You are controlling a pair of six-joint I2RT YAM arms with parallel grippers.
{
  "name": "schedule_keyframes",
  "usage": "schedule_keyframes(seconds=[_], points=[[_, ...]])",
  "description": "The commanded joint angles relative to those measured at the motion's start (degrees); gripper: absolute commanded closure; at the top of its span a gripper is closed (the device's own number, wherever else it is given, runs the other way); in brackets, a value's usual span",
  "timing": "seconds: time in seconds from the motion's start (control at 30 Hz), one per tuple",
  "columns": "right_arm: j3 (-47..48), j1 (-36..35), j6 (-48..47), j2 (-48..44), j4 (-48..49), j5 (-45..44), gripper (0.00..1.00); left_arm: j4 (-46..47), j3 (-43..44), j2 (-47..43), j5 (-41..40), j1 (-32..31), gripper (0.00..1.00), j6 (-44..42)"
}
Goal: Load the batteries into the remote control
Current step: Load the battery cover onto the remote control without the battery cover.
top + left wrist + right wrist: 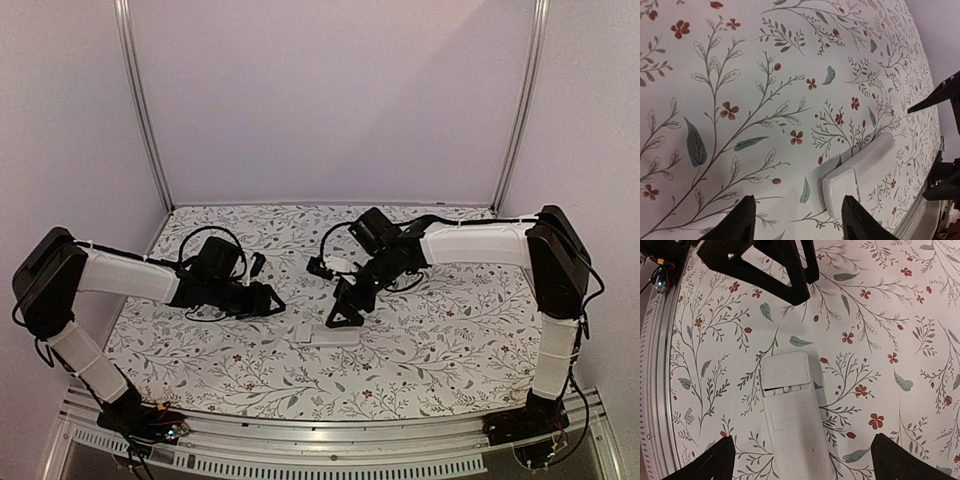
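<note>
– On the floral-patterned surface (pixel 450 340), where is the slim white plastic remote control (pixel 325 332)?
– Lying flat, plain back up, between the two hands and touching neither.
– The left hand (pixel 272 303)?
– Low beside the remote's end, fingers (pixel 746 222) partly apart, holding nothing.
– And the right hand (pixel 345 312)?
– Above the remote, spread wide, empty.

Robot lab enclosure: plain walls (pixel 330 100), aluminium posts (pixel 140 100), floral-cloth table (pixel 450 345), metal rail (pixel 330 447).
</note>
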State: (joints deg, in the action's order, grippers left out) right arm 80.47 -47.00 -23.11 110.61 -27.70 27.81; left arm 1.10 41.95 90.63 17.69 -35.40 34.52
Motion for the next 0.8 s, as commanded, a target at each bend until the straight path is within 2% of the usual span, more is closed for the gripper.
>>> schedule_keyframes(seconds=[0.0,0.17,0.5,0.77], points=[[4.44,-2.81,-7.15,5.54,-6.44,-5.87,0.06,1.76,0.72,3.22,1.81,-0.95,0.42,2.50],[5.46,-4.91,-9.34,9.56,-7.36,-8.35,0.10,1.27,3.09,6.67,1.70,-3.51,0.45,3.64],[3.89,-6.68,-9.61,11.64,-6.30,-11.88,0.16,3.38,5.09,10.46,2.73,-5.70,0.57,6.51],[2.68,-7.14,-6.66,10.71,-6.38,-14.18,0.32,3.84,5.09,11.22,3.35,-6.79,0.62,6.54]])
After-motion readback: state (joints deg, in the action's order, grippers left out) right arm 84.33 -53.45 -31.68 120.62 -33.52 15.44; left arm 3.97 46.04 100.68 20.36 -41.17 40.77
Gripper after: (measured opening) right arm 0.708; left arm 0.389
